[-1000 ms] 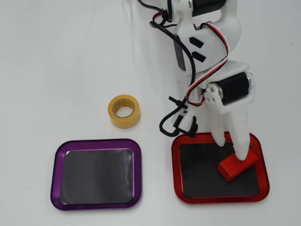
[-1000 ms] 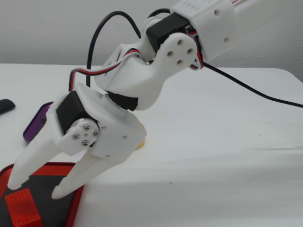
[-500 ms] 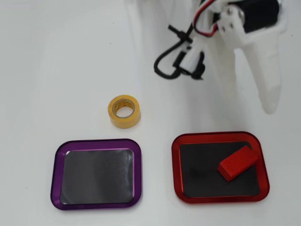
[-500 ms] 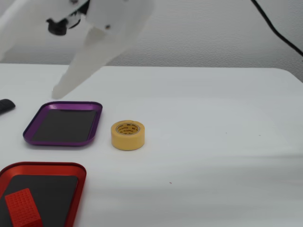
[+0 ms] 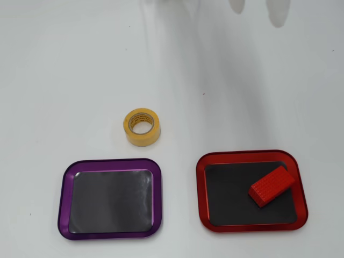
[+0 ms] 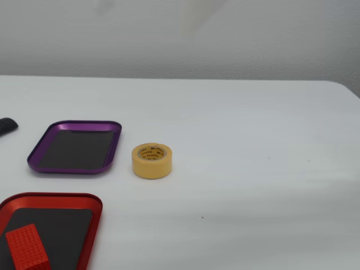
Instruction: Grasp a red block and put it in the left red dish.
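The red block [image 5: 271, 185] lies at an angle on the dark floor of the red dish [image 5: 251, 156], toward its right side in the overhead view. The fixed view shows the same block [image 6: 25, 247] in the red dish [image 6: 50, 198] at the bottom left. Only the two blurred white fingertips of my gripper [image 5: 257, 9] show, at the top edge of the overhead view. They stand apart with nothing between them, far from the dish. The rest of the arm is out of view.
A purple-rimmed tray [image 5: 110, 164] sits left of the red dish in the overhead view and behind it as the purple tray [image 6: 76, 124] in the fixed view. A yellow tape roll [image 5: 142, 127] stands between them and the arm's side. A dark object [image 6: 7, 125] pokes in at the left edge.
The gripper rose off the red block in the red dish and pulled back toward the overhead view's top edge, leaving the fixed view. The block stayed where it lay.
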Controlling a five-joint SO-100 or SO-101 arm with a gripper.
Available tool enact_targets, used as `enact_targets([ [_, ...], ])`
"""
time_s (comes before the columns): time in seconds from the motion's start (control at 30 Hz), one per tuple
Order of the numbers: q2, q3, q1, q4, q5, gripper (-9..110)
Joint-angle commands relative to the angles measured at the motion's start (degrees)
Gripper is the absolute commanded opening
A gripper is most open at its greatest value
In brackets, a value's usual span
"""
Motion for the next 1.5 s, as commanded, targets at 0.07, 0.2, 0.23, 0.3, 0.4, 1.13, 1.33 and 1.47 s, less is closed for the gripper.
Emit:
enact_targets([
  [0.07, 15.1, 15.0, 0.4, 0.3, 0.4, 24],
  [0.2, 27.2, 30.0, 0.4, 0.2, 0.4, 24],
  [0.23, 30.5, 33.8, 0.4, 0.0, 0.3, 24],
  [0.3, 37.2, 42.0, 0.5, -1.6, 0.2, 24],
  [0.4, 47.7, 54.1, 4.7, -6.1, 0.2, 24],
  [1.13, 104.7, 109.5, 23.4, -18.5, 0.7, 24],
  [1.33, 103.4, 118.0, 20.1, -24.3, 2.6, 24],
  [1.47, 103.3, 123.5, 14.0, -28.4, 11.2, 24],
])
